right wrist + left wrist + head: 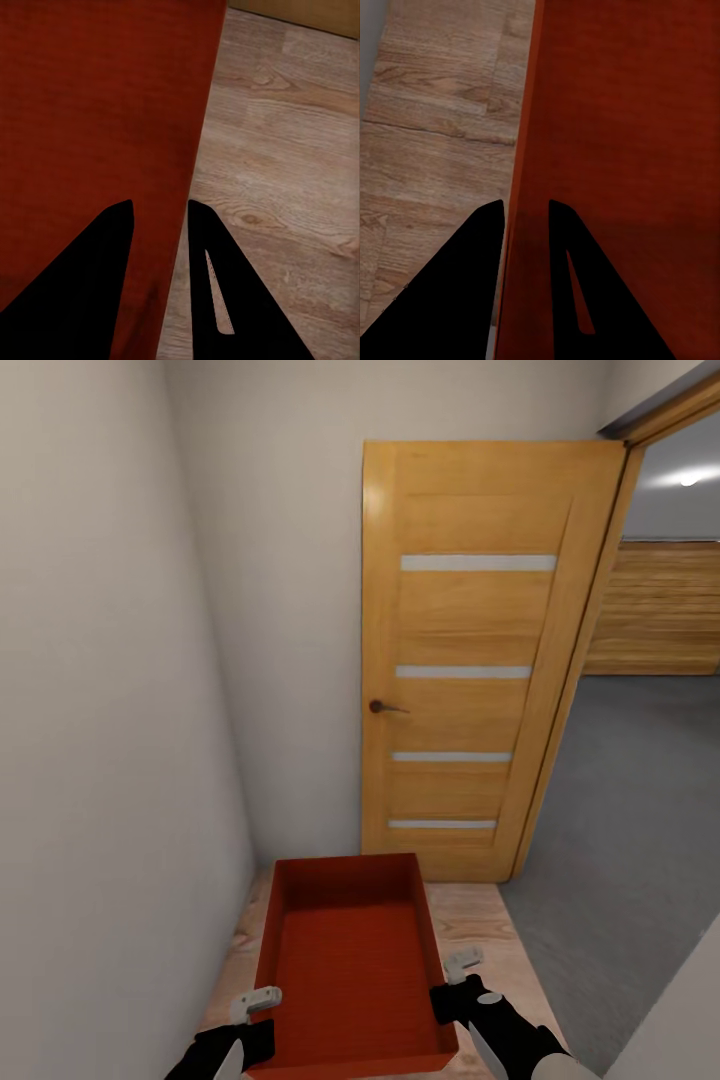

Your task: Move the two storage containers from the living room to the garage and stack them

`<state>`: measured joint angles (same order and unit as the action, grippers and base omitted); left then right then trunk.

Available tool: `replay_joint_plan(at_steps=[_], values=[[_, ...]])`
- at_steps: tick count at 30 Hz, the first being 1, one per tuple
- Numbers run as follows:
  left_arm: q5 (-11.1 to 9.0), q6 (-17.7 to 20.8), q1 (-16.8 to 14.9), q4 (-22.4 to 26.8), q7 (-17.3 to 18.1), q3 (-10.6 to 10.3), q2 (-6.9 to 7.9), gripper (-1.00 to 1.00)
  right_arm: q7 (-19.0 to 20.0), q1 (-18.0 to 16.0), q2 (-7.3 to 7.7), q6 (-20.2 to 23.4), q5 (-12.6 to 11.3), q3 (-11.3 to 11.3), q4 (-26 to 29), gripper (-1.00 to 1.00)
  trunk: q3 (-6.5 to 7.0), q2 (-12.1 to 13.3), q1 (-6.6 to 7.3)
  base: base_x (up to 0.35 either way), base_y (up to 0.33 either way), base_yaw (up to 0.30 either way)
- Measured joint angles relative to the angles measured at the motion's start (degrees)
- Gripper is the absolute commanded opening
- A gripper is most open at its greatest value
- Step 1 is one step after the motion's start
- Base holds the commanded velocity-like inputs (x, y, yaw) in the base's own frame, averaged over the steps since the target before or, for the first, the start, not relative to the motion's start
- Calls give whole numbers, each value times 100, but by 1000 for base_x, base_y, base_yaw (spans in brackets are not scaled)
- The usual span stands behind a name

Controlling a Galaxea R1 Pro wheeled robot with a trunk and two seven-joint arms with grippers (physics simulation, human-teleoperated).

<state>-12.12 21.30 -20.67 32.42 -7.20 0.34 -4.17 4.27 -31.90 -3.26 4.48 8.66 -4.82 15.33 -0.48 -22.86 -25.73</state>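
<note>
Storage container point(350, 960) carried low before the robot, left claw point(258, 1000) and right claw point(462, 966) apparently pinching its side walls; keep it level, steering right through the open door point(480, 660).

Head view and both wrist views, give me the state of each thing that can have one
storage container: empty, level, carried over wood-plank flooring
left end effector: shut on the container's left wall
right end effector: shut on its right wall
door: swung open
doorway: unblocked, grey concrete floor beyond
</note>
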Motion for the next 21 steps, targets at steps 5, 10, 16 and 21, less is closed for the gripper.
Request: replay_joint_plan(at_steps=[5, 10, 16, 21], values=[[4, 5, -4, 0, 1, 0, 0, -100, 0, 0, 0, 0, 0, 3, 0, -100, 0, 0, 0, 323, 0, 0], [4, 3, -2, 0, 2, 1, 0, -100, 0, 0, 0, 0, 0, 1, 0, -100, 0, 0, 0, 323, 0, 0], [3, 2, -1, 0, 1, 0, 0, -100, 0, 0, 0, 0, 0, 1, -1, -100, 0, 0, 0, 323, 0, 0], [6, 1, 0, 0, 4, 2, 0, -100, 1, 0, 0, 0, 0, 0, 0, -100, 0, 1, -1, 259, 0, -26]])
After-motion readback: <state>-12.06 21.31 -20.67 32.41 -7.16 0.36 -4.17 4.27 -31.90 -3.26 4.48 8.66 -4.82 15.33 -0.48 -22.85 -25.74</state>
